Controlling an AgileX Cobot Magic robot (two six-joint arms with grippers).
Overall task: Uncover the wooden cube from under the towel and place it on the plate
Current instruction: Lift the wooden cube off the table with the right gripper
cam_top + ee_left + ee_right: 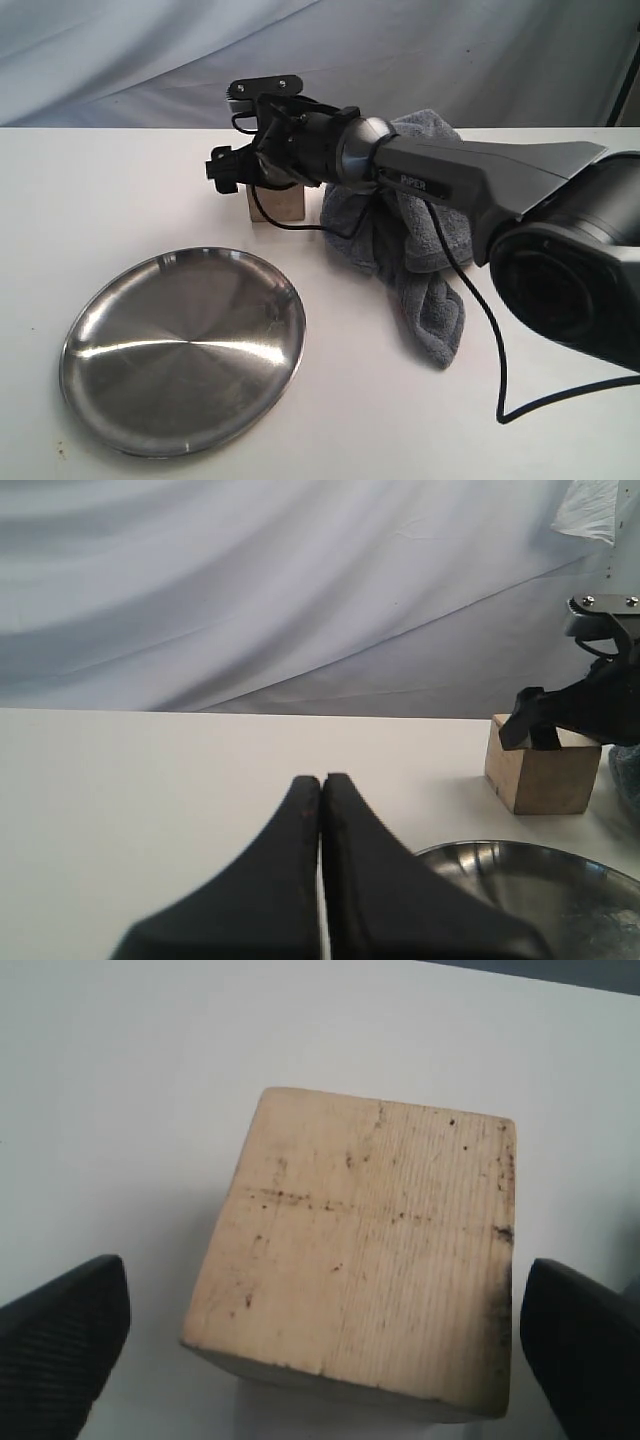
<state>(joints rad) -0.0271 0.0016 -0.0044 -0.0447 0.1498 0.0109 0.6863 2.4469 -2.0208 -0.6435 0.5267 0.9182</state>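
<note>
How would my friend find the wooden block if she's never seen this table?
Look on the white table, beyond the shiny round plate. Next to the crumpled grey towel sits the wooden block. It's the only pale, hard, square-cornered thing there.

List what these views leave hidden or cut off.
Exterior view: top of the wooden cube hidden behind the right arm; middle of the towel too.
Left wrist view: plate cut off by the frame edge and the left end effector.
Right wrist view: no plate.
</note>
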